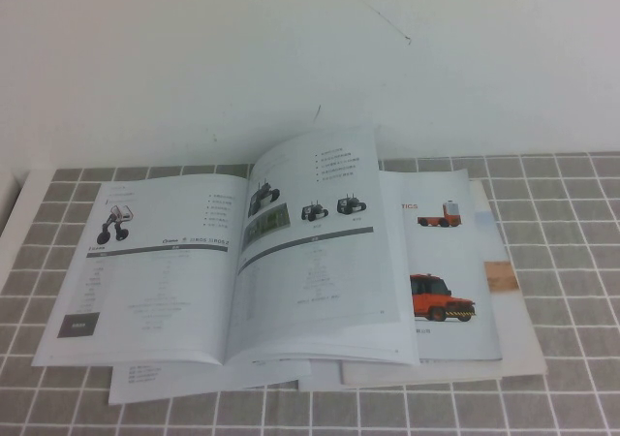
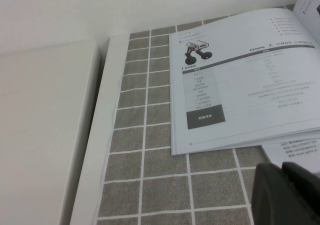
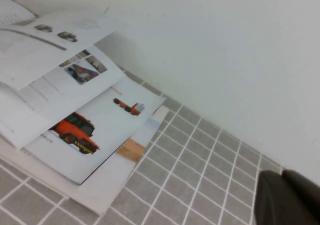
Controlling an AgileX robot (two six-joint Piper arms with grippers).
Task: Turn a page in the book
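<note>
The book [image 1: 242, 262] lies open on the grey tiled table, also in the left wrist view [image 2: 240, 85]. The page [image 1: 136, 271] lies flat on the left half, showing a small two-wheeled robot, a grey bar and a dark corner square [image 2: 205, 119]. The right-hand page [image 1: 315, 252], with small robots in a row, bows up slightly at its far edge. Neither gripper shows in the high view. My left gripper [image 2: 281, 166] is shut and empty, off the book's near left corner. My right gripper [image 3: 281, 172] is shut and empty, over bare tiles to the right of the booklets.
A booklet with red trucks [image 1: 450, 281] lies under the book's right half, also in the right wrist view [image 3: 100, 130]. Printed white sheets [image 1: 194, 383] stick out beneath the pile. A white ledge [image 2: 45, 135] borders the table's left side. A white wall rises behind.
</note>
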